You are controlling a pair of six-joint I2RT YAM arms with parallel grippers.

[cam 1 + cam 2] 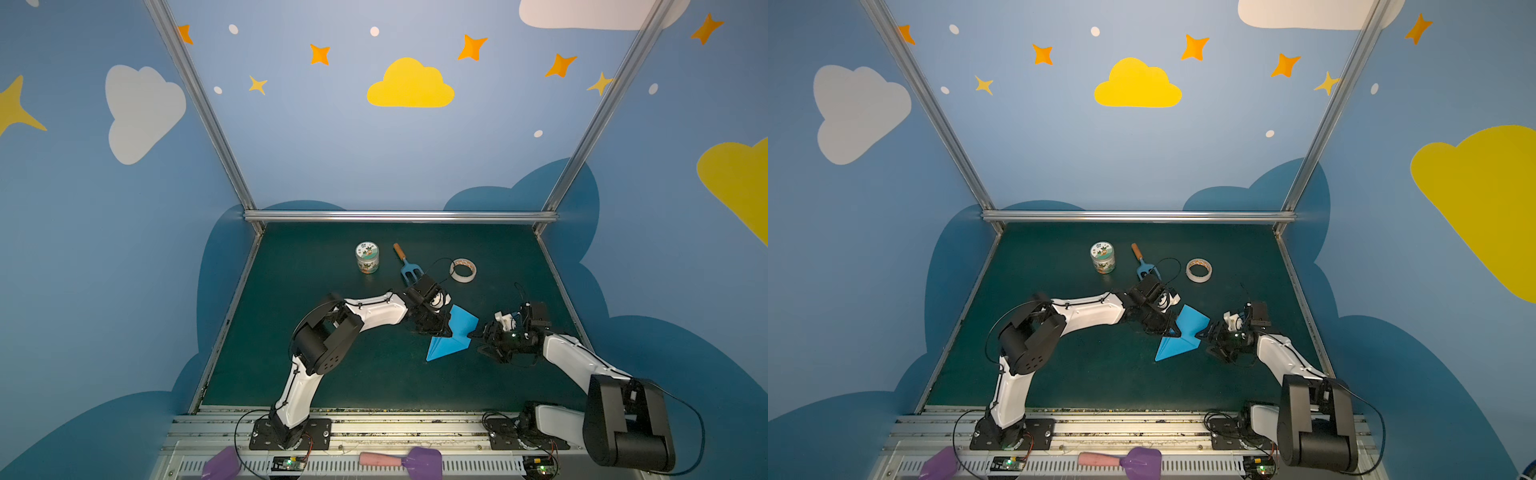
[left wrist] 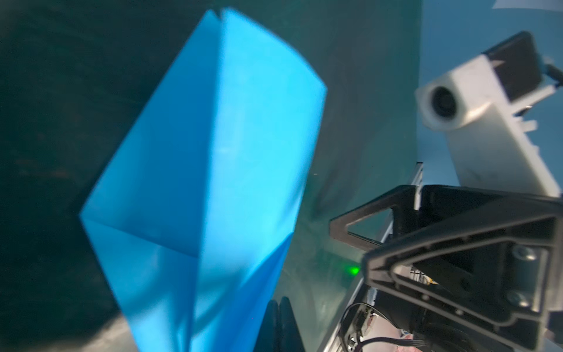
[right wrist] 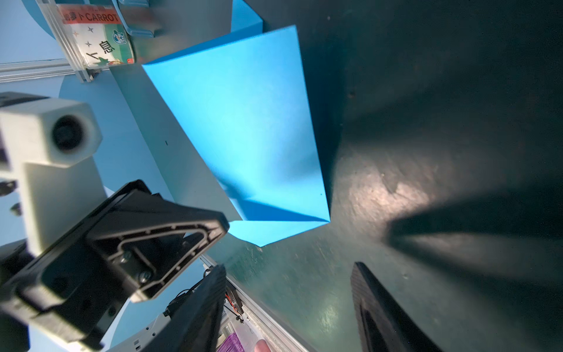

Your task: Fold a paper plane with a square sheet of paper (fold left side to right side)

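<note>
Your paper plane [image 1: 453, 345] lies on the green table [image 1: 332, 374], a little toward the arm bases from the tape roll [image 1: 462, 270]. Its long axis runs away from the roll, the pointed nose at the far end from it and the broad tail nearest it.

The left gripper [image 1: 446, 332] sits between the roll and the nose, on the plane's left edge. Its jaws are together, and the left wrist view suggests they pinch that edge, since the paper [image 2: 213, 152] rises straight off the fingers [image 2: 280, 323] (the exact bite is blurred, so treat it as likely, not certain).

The right gripper [image 1: 478, 343] stands at the opposite edge, just beside the plane's right corner. Its jaws are apart with nothing between them, as the right wrist view shows [image 3: 289, 266].

The fold turns on this: the held left side must travel across the centre crease toward the right gripper. I judge the left arm should carry it, while the right arm pins the far edge.
</note>
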